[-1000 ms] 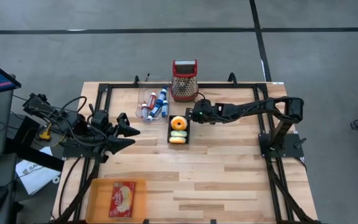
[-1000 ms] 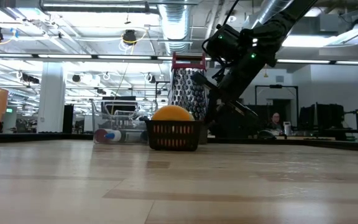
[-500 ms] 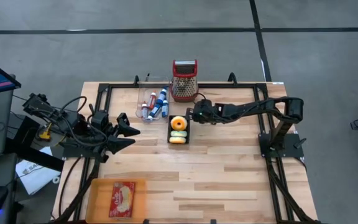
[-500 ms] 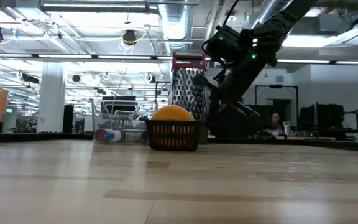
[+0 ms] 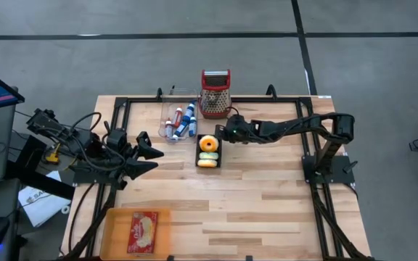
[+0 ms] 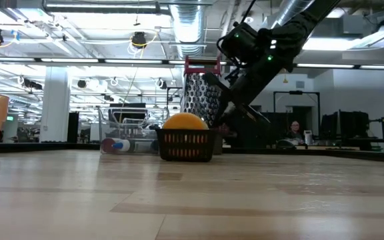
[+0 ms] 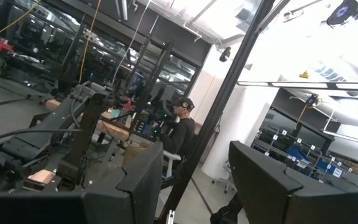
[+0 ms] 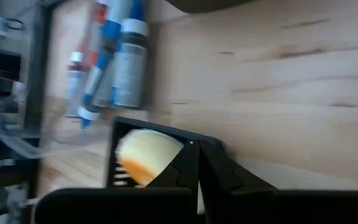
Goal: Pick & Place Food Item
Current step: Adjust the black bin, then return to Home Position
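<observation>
A small black basket (image 5: 209, 151) stands mid-table, holding an orange round food item (image 5: 208, 142), a green one and a yellow one. In the low view the orange item (image 6: 185, 122) rises above the basket's rim (image 6: 186, 133). My right gripper (image 5: 220, 133) is shut and slants down at the basket's far right corner (image 8: 190, 145); in its wrist view the fingertips (image 8: 199, 171) sit beside the pale orange food (image 8: 143, 154). My left gripper (image 5: 153, 159) hangs open and empty, raised over the table's left side, and points out into the room (image 7: 194, 186). My right gripper's shut fingertips (image 8: 213, 168) stand right at the basket's far right corner, slanting down from the table's right side. Whether they touch the basket or the food I cannot tell.
A red-topped metal grater (image 5: 215, 93) stands at the far edge behind the basket. Left of it, a clear bin (image 5: 181, 119) holds small bottles. An orange tray (image 5: 138, 232) with a red packet sits at the near left corner. A black frame rims the table.
My right gripper, still shut, has edged toward the basket's far right corner and tipped slightly. The basket and its food have stayed put.
</observation>
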